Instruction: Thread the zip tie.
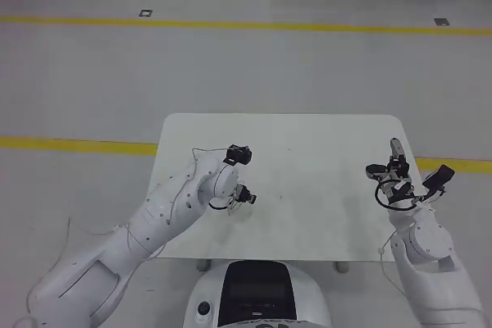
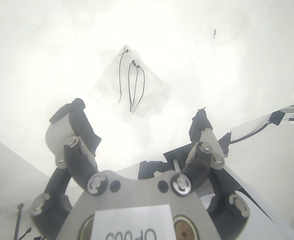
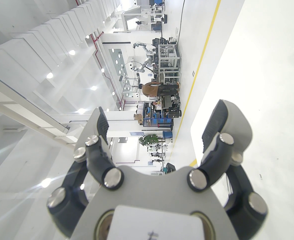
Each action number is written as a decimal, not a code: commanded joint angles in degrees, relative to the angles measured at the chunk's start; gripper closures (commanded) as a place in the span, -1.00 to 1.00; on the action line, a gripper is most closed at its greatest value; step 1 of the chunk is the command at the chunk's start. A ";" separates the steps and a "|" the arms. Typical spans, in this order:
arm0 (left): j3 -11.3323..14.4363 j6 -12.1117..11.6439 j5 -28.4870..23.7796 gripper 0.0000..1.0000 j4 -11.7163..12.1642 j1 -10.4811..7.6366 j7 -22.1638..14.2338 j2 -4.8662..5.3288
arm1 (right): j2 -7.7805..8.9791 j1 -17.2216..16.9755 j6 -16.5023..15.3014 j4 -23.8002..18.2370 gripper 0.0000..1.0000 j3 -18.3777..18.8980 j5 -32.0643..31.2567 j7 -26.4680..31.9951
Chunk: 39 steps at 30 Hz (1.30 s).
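Four black zip ties (image 2: 131, 82) lie side by side on a clear plastic sheet (image 2: 154, 96) on the white table (image 1: 312, 221). My left gripper (image 2: 139, 113) hangs above them, open, with nothing between its tape-wrapped fingers (image 2: 71, 118). From above, the left gripper (image 1: 243, 174) is over the table's left half. At the table's right edge my right gripper (image 1: 384, 160) is turned on its side. The right wrist view shows the right gripper (image 3: 159, 113) open and holding nothing, facing out along the table edge toward the room.
A small dark scrap (image 2: 214, 34) sits farther off on the table. A grey box with a cable (image 2: 293, 116) lies past the table edge. Yellow floor lines (image 1: 246, 26) run behind the table.
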 commanded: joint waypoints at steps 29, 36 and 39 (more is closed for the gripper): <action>0.60 0.84 -0.23 -1.00 2.51 1.24 4.36 -0.49 | 0.00 0.00 0.00 0.00 -1.00 0.00 0.00 0.00; 0.62 -1.07 0.18 -1.00 2.27 1.92 5.98 -0.34 | 0.00 0.00 0.00 0.00 -1.00 0.00 0.00 0.00; 0.59 -1.65 0.65 -0.80 1.65 1.85 5.44 -0.26 | 0.00 0.00 0.00 0.00 -1.00 0.00 0.00 0.00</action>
